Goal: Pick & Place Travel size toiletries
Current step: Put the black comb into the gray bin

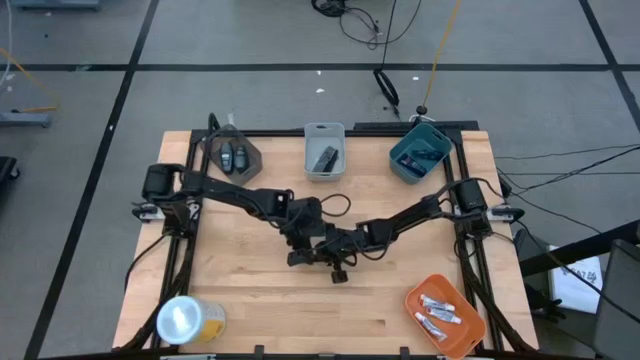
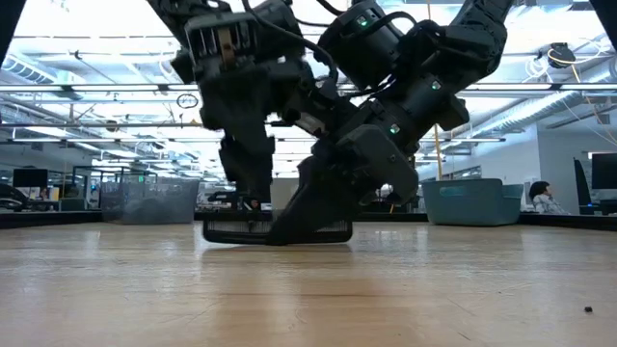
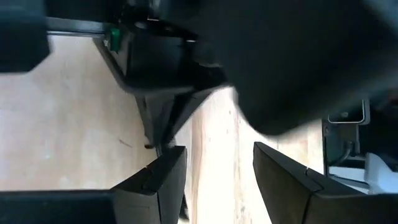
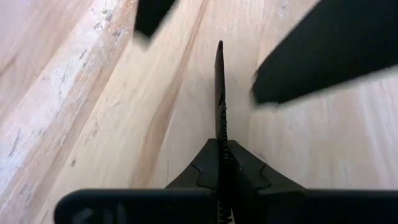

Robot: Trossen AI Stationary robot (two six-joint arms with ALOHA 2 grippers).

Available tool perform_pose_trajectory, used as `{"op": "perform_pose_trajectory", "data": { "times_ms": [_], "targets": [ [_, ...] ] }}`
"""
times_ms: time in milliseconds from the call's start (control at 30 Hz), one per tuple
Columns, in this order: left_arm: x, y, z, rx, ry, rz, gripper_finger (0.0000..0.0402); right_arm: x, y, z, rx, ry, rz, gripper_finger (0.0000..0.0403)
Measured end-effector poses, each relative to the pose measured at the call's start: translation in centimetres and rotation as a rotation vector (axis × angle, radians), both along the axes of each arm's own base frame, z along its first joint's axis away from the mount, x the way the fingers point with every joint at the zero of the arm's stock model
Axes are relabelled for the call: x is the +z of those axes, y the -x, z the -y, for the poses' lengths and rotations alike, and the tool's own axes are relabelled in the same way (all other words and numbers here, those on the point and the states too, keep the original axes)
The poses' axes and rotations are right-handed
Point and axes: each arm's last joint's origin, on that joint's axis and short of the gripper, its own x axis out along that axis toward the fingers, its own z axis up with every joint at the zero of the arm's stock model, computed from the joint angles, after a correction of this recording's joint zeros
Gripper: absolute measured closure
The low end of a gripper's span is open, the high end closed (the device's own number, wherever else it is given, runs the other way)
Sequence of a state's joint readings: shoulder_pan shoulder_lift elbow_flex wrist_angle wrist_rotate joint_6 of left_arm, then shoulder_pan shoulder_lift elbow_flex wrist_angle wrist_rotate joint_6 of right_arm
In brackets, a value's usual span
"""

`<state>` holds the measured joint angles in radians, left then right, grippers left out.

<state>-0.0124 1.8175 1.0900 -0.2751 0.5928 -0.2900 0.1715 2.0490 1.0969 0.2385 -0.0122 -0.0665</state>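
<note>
A black comb-like stick stands on its long edge at the table's middle. In the right wrist view it runs away from the fingers, edge-on. My right gripper is shut on its near end. My left gripper is open, and its two fingers are held above the table with nothing between them. In the high view both grippers meet at the middle, left and right. Silvery tubes lie in an orange tray. Dark oval pieces and blue packets lie in far bins. My right gripper pinches one end of the black stick between its two fingers. The fingers lie along the stick and come in low, slanting down from the table's right. The stick stands on edge, with its lower edge at the table top.
Along the far edge stand a dark grey tray, a light grey bin with a black item in it and a teal bin. The orange tray sits near right. A tub with a pale lid stands near left.
</note>
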Motion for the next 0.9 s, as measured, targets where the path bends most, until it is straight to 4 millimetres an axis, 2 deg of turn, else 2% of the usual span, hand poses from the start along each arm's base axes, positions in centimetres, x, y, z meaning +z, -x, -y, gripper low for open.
{"op": "perform_pose_trajectory", "data": {
  "times_ms": [200, 400, 533, 667, 900],
  "targets": [
    [4.0, 1.5, -0.1, 0.048, -0.155, 0.103, 0.0218, 2.1, 0.4, -0.1, 0.023, -0.047, 0.018, 0.0400],
    [9.1, 3.5, -0.1, 0.117, -0.319, 0.285, 0.0218, 4.1, 1.1, -0.3, 0.037, -0.070, 0.005, 0.0400],
    [11.7, 5.1, 0.3, 0.125, -0.421, 0.386, 0.0218, 5.7, 1.3, -0.2, 0.036, -0.074, 0.044, 0.0400],
    [13.3, 6.7, 0.3, 0.163, -0.504, 0.418, 0.0218, 7.7, 1.6, 0.2, 0.033, -0.082, 0.094, 0.0400],
    [13.2, 7.2, 0.9, 0.144, -0.609, 0.405, 0.0218, 10.4, 3.4, 3.6, -0.059, -0.118, 0.319, 0.0400]
  ]
}}
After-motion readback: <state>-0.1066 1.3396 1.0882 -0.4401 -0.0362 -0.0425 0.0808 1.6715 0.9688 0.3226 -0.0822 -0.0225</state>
